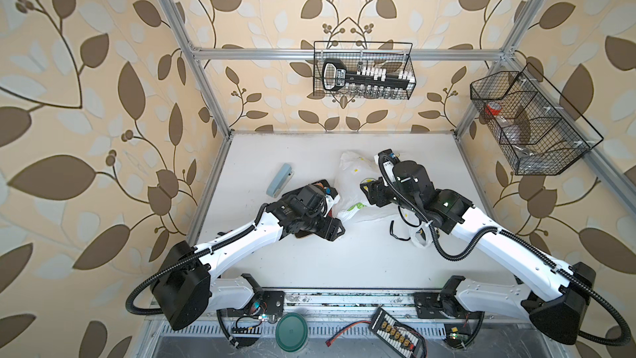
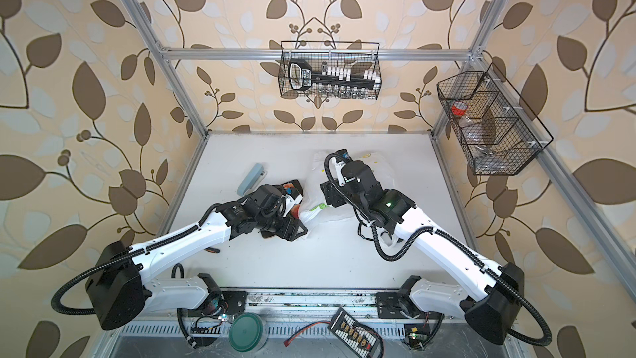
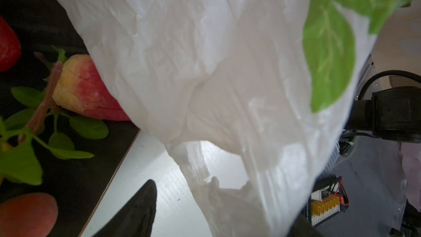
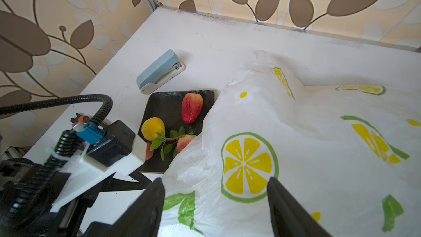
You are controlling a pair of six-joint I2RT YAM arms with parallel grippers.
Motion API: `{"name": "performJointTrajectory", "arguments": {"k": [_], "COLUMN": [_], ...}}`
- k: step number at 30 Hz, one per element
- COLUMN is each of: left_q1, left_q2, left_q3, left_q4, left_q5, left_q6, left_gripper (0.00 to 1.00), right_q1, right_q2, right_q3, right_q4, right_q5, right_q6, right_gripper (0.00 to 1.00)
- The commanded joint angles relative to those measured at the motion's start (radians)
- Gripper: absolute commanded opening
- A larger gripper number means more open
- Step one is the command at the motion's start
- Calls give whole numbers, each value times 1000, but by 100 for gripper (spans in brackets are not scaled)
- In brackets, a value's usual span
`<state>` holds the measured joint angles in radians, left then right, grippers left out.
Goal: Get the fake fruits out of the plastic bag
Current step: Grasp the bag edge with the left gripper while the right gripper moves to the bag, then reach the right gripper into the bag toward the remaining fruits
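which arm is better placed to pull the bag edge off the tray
Left, probably: the left fingers sit right at the bag edge draped over a fruit on the tray. The right fingers hang open over the bag's middle, farther away.

A dark tray (image 4: pixel 164 106) is set on the white surface (image 4: pixel 227 39) near the left hand. A pale blue stapler (image 4: pixel 159 75) is laid just beside the tray, farther from that hand. Well beyond the hand, a back basket (image 1: pixel 378 58) holding a black-and-white tool (image 1: pixel 344 79) and a side basket (image 1: pixel 495 84) are hung on the frame (image 1: pixel 275 53). A green lid (image 1: pixel 292 331) and a connector board (image 1: pixel 395 330) are seen well behind the hand.
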<state>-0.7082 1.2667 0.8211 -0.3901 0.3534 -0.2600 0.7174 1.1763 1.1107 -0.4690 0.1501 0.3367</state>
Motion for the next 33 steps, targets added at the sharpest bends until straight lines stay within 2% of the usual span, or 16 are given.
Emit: {"name": "performJointTrajectory", "arguments": {"k": [1, 9, 13, 18, 21, 23, 26, 30, 33], "left_q1": [-10, -11, -12, -11, -11, -12, -12, -11, -12], "left_q2": [12, 17, 16, 14, 14, 17, 19, 10, -1], "left_q3": [-15, -10, -2, 12, 38, 63, 99, 139, 159], "left_q4": [89, 99, 105, 123, 121, 112, 99, 81, 72], "left_q5": [18, -30, -28, 10, 27, 37, 42, 42, 41], "left_q6": [-26, -40, -48, -76, -94, -98, -102, -104, -108], "left_gripper": [66, 52, 35, 18, 7, 2, 0, 0, 0], "right_q1": [-3, -3, -3, 34, 105, 153, 192, 192, 191], "right_q2": [-44, -104, -119, -141, -169, -189, -213, -212, -186], "right_q3": [-32, -77, -99, -128, -176, -231, -305, -390, -445], "right_q4": [-1, 13, 36, 67, 109, 134, 160, 207, 305], "right_q5": [16, 34, 7, -32, -24, 0, 13, 29, 124], "right_q6": [33, 42, 38, -32, -149, -273, -495, -726, -847], "right_gripper": [71, 71, 69, 65, 62, 60, 58, 58, 52]}}
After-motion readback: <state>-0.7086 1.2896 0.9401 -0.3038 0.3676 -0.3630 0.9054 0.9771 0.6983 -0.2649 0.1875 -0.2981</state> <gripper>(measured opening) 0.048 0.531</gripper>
